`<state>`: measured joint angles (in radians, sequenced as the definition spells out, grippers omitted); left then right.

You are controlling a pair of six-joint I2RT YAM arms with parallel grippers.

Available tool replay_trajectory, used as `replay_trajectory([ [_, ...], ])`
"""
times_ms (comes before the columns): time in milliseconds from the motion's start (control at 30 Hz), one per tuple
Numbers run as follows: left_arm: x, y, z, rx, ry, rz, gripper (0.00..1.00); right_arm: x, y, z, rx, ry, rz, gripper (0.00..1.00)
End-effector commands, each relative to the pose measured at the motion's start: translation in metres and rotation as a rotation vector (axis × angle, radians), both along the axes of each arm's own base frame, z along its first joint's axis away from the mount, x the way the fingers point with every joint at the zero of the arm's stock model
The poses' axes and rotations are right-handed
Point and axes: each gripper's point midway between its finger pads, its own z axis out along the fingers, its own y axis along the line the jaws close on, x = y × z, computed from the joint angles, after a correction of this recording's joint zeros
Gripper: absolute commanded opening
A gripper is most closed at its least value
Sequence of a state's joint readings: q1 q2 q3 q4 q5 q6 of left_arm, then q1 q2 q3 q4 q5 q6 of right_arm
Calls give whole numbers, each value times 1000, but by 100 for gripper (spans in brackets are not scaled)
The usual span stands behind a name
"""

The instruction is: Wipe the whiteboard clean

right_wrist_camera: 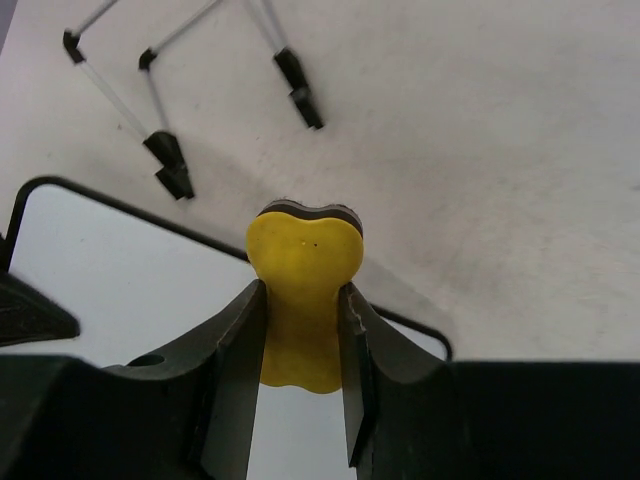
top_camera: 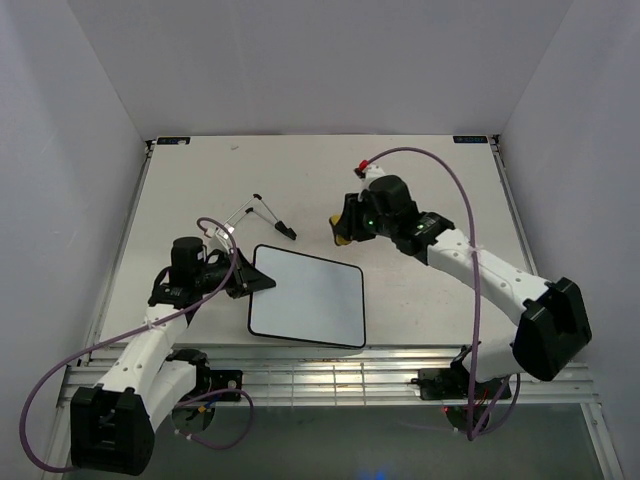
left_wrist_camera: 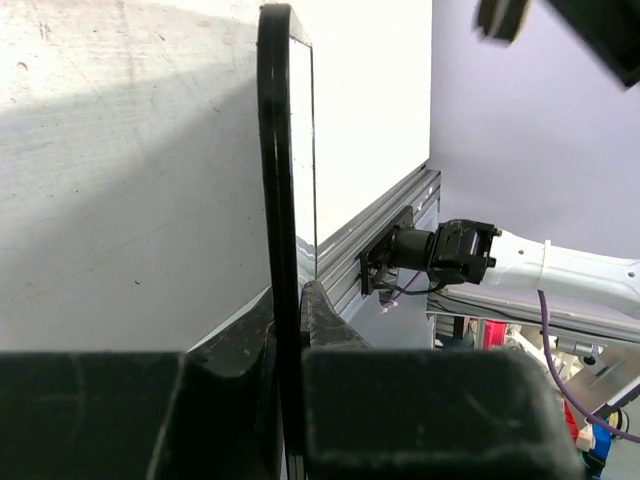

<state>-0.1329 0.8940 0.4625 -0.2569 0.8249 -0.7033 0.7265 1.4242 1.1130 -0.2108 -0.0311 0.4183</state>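
The whiteboard (top_camera: pixel 308 295) is held up near the table's front, its white face blank inside a thin black frame. My left gripper (top_camera: pixel 250 281) is shut on the board's left edge; in the left wrist view the black frame (left_wrist_camera: pixel 277 180) runs between the jaws. My right gripper (top_camera: pixel 341 225) is shut on the yellow bone-shaped eraser (right_wrist_camera: pixel 303 290) and holds it above the board's far right corner (right_wrist_camera: pixel 420 325). The eraser's dark felt side faces away from the camera.
A folded wire stand with black tips (top_camera: pixel 262 212) lies on the table just beyond the board, also in the right wrist view (right_wrist_camera: pixel 165 160). The table's metal front rail (top_camera: pixel 330 375) runs below the board.
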Motion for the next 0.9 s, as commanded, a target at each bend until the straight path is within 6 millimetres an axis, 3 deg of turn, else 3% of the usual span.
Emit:
replay_trajectory([
  [0,3,-4,17,-39,-145,-30,0,6,-39,16,-75,-84,-18,19],
  [267,-4,-3,61,-94,-380,-9,0,24,-145,-29,-310,-74,-258,20],
  [433,-15,0,94,-111,-532,4,0,30,-190,-57,-379,19,-387,24],
  [633,-37,4,144,-139,-759,16,0,25,-218,-124,-434,233,-433,25],
  [700,-44,6,159,-143,-821,17,0,20,-219,-144,-439,286,-413,25],
  [867,-52,6,180,-140,-881,6,0,18,-223,-163,-424,320,-420,25],
])
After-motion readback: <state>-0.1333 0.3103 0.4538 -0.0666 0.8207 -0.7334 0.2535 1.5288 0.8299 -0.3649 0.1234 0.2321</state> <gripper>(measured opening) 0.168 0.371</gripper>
